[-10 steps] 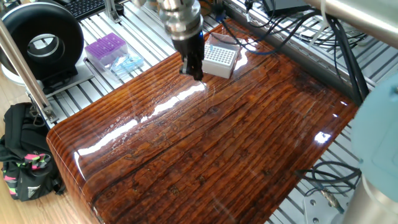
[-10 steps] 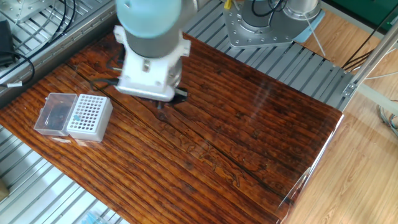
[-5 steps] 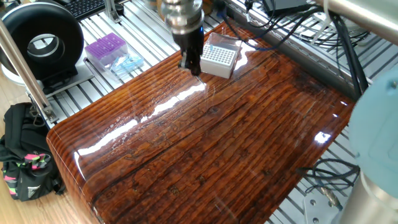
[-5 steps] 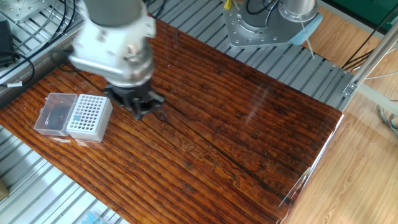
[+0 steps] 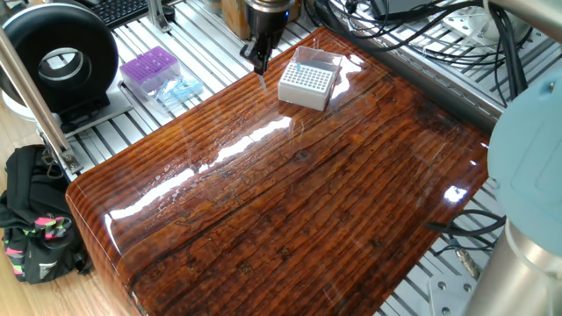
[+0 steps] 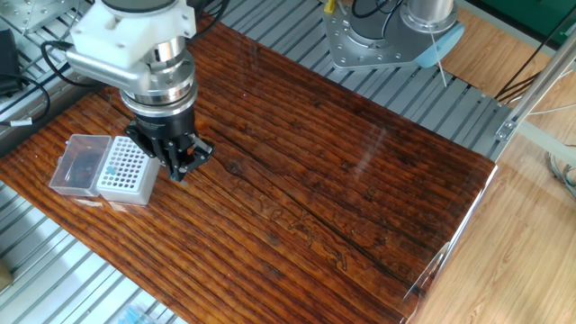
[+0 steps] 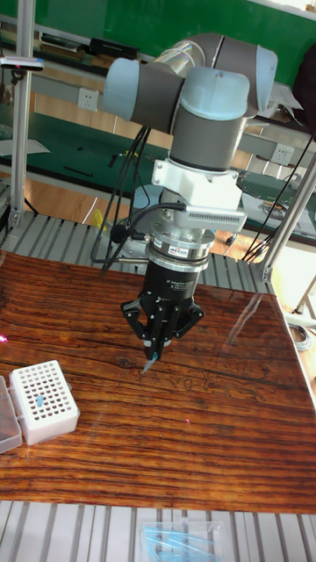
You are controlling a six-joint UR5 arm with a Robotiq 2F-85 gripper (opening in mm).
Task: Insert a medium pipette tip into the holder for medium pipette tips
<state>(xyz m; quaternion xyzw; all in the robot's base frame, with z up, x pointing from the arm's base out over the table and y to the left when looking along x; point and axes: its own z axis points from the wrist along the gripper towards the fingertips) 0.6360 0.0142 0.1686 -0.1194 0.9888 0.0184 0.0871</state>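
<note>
the gripper [image 7: 153, 351] hangs above the table [image 6: 360, 180], just beside the holder [image 7: 42, 400], its fingers pinched narrow on the tip [image 7: 148, 363], which points down from between them. this looks like the carry step: the tip is held but not yet over the grid. next it needs to come over a free hole and drop straight down. the tip is a thin, pale cone, hard to make out. the holder is a white box with a clear lid open at its far side.
</note>
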